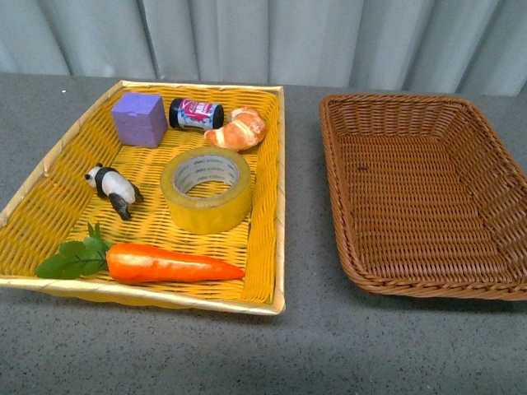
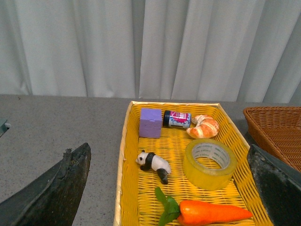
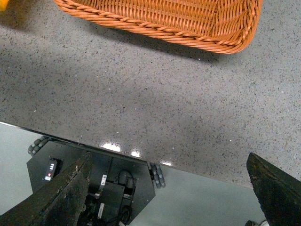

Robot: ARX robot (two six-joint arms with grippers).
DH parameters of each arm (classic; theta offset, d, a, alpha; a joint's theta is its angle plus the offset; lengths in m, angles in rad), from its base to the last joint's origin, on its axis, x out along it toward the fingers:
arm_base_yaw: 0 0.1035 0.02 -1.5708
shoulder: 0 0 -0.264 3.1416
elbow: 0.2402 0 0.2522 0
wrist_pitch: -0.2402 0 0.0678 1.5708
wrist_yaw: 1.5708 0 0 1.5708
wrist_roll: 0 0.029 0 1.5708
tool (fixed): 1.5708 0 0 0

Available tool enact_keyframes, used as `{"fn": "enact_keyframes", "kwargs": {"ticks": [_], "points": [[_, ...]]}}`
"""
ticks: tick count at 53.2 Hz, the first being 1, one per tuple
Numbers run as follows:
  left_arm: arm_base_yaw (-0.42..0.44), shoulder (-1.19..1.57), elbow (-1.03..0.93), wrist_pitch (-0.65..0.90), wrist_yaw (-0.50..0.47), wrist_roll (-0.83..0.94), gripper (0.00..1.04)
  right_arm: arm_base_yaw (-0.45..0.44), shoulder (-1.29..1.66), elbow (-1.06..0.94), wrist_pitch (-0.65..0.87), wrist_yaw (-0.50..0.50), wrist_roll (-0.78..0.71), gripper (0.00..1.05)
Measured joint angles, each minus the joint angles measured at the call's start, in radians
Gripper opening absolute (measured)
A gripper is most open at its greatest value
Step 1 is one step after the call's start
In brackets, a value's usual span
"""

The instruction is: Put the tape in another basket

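One yellowish translucent tape (image 1: 206, 188), white-cored, lies flat in the yellow basket (image 1: 49, 222). Only the right wrist view shows the near surface (image 3: 141, 103) edge. Left fingers (image 2: 56, 188) and right fingers (image 3: 56, 193) gape, empty.

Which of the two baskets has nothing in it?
The dark brown wicker basket on the right; the yellow basket beside it holds the tape, a carrot and a panda figure.

Grey speckled tabletop (image 1: 305, 346), as I see it from the front camera. Two baskets rest directly on it, side by side and apart: a yellow woven basket (image 1: 281, 164) at left, a brown wicker basket (image 1: 333, 164) at right.
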Motion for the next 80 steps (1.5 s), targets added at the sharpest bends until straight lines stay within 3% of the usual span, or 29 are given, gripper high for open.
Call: {"fn": "enact_keyframes", "kwargs": {"ticks": [50,53,56,70,80], "points": [[0.0,0.0,0.0,0.0,0.0,0.0,0.98,0.0,0.0,0.0,0.0,0.0,0.0,0.96],[-0.018,0.024,0.014,-0.045,-0.064,-0.027,0.98,0.0,0.0,0.0,0.0,0.0,0.0,0.96],[-0.046,0.167,0.042,-0.053,-0.135,-0.069,0.98,0.0,0.0,0.0,0.0,0.0,0.0,0.96],[-0.05,0.808,0.155,0.356,-0.071,-0.137,0.98,0.0,0.0,0.0,0.0,0.0,0.0,0.96],[-0.09,1.163,0.27,0.47,-0.019,-0.148,0.98,0.0,0.0,0.0,0.0,0.0,0.0,0.96]]}}
